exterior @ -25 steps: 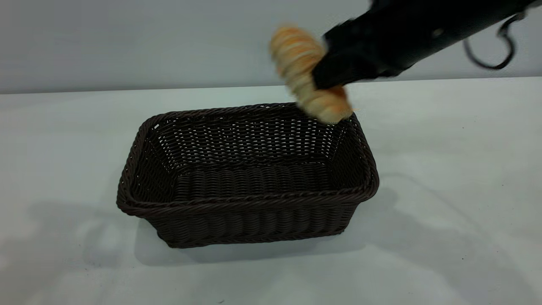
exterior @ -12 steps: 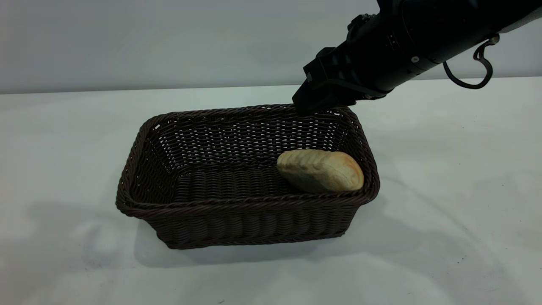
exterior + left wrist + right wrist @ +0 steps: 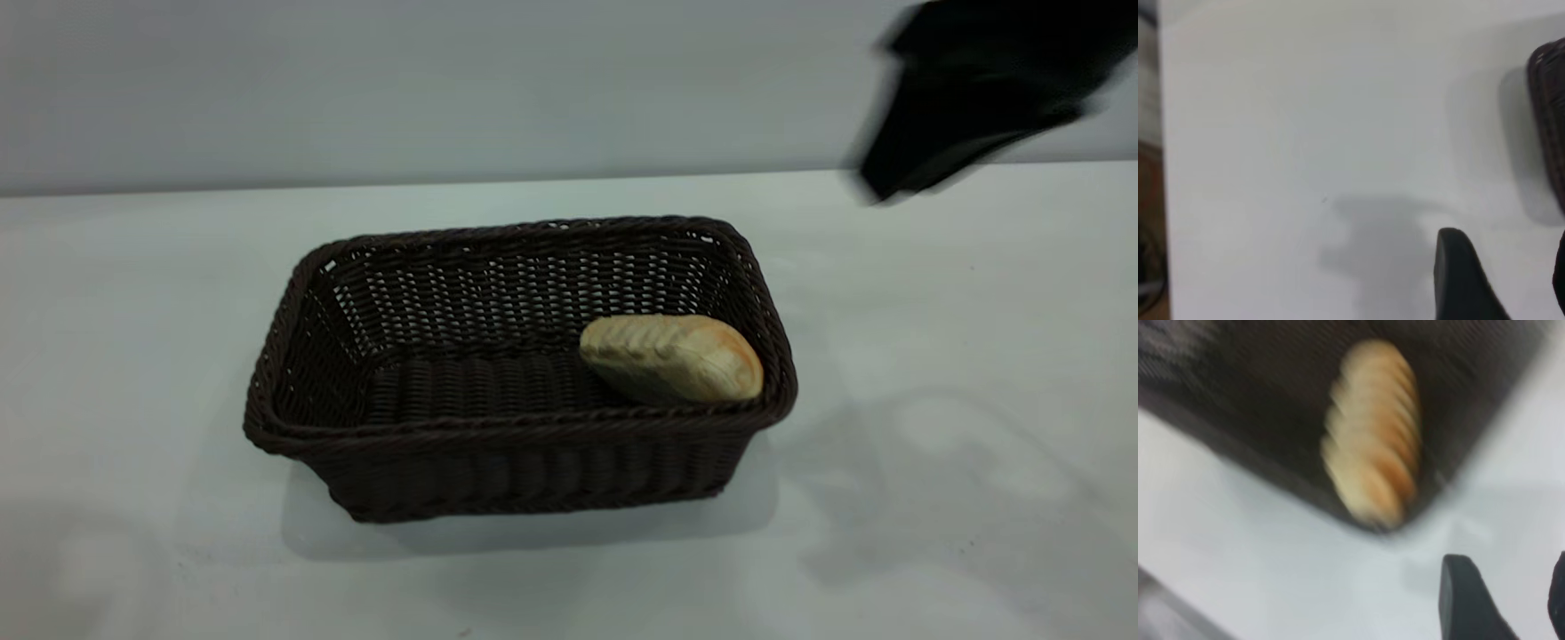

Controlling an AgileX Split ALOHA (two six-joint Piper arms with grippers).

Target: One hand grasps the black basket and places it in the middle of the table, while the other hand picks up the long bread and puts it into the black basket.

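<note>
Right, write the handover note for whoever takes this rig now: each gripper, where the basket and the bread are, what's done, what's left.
Right gripper: up in the air beyond the basket's right end, holding nothing; in its wrist view the fingers stand apart.
Left gripper: out of the exterior view, over bare table beside the basket, fingers apart, holding nothing.
Black basket: standing upright about mid-table.
Long bread: inside the basket, at its right end, leaning against the wall.
Done: basket placed, bread in.
Left: nothing but parking both arms.
</note>
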